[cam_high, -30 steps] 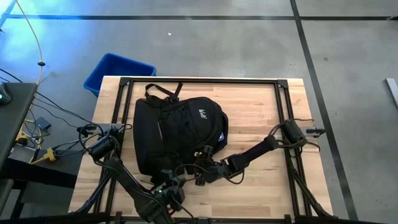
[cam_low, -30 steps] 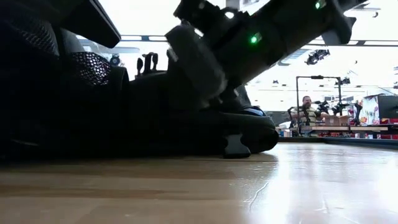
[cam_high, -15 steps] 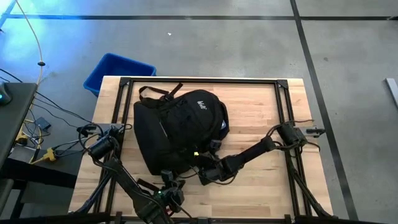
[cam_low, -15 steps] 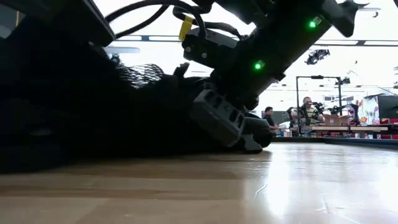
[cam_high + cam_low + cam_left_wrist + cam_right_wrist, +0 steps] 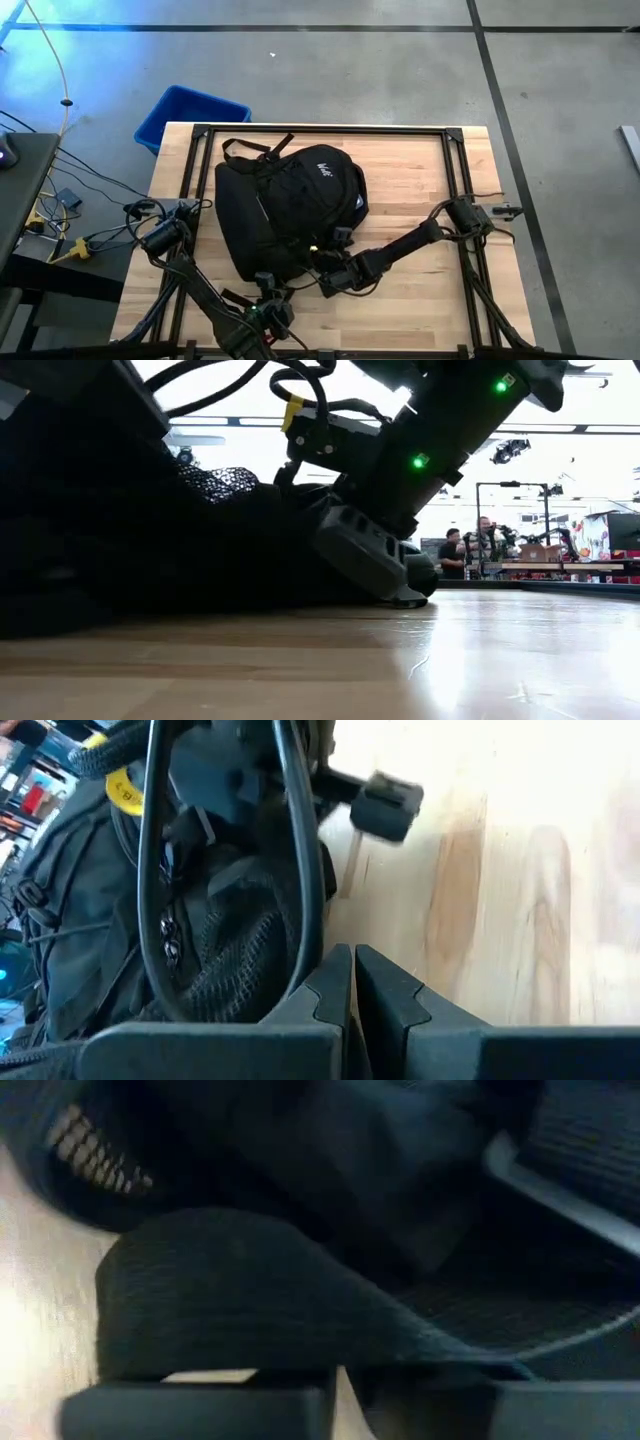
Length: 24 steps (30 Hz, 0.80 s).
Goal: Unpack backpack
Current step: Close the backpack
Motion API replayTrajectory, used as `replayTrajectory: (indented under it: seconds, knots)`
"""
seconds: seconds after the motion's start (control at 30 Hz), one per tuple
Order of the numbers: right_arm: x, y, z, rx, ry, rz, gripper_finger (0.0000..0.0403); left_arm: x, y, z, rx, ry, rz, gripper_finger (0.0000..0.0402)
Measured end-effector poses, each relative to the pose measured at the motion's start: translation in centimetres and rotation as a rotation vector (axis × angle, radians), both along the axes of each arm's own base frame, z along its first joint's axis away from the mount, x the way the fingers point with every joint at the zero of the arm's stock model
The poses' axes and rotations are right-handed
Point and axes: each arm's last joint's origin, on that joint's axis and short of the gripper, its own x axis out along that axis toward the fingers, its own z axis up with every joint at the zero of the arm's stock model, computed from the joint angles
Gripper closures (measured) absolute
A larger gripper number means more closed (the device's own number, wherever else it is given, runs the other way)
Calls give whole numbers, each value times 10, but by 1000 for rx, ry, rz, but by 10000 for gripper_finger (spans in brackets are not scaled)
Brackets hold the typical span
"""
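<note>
Fingers (image 5: 300, 1380) on my right gripper (image 5: 322, 268) are pinched together at the near lower edge of the backpack (image 5: 285, 205); black mesh fabric bulges right over them, and I cannot tell whether any of it is caught between them. My left gripper (image 5: 353, 982) has its two fingers pressed flat against each other with nothing between them, low at the near edge of the table (image 5: 420, 175), just beside the bag's near corner and close to my right wrist.

One backpack lies on the left half of the wooden top, its loop handle toward the far rail and its small white logo facing up. Its left side runs close along the left frame rail, and its far end stops just short of the far rail. To its right the boards are bare all the way to the right rail, crossed only by my right arm, which reaches in from the right side. A strip of bare wood also shows along the near edge, to the right of both grippers.

One blue bin (image 5: 190, 113) sits on the floor off the far left corner, apart from the table. A black metal frame edges the tabletop on all sides I can see.

Level across the table, the bag fills the left of the view, and two people (image 5: 468, 548) stand in the room well beyond the table.
</note>
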Motion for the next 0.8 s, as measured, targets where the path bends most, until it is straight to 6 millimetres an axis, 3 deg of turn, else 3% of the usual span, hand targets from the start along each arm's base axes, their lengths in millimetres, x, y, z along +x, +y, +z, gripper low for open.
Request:
replayTrajectory:
  seconds: [0.2,0.37,0.57,0.8]
  knots:
    - [-11,13,9,-42,134,37,401,-7,10,-22,13,124,32,401]
    - [-28,46,17,-79,213,156,402,-24,25,-36,14,206,168,384]
    - [-47,87,22,-105,186,293,403,-45,33,-32,55,224,335,348]
    - [-56,99,23,-159,178,339,403,-55,26,-26,41,188,369,325]
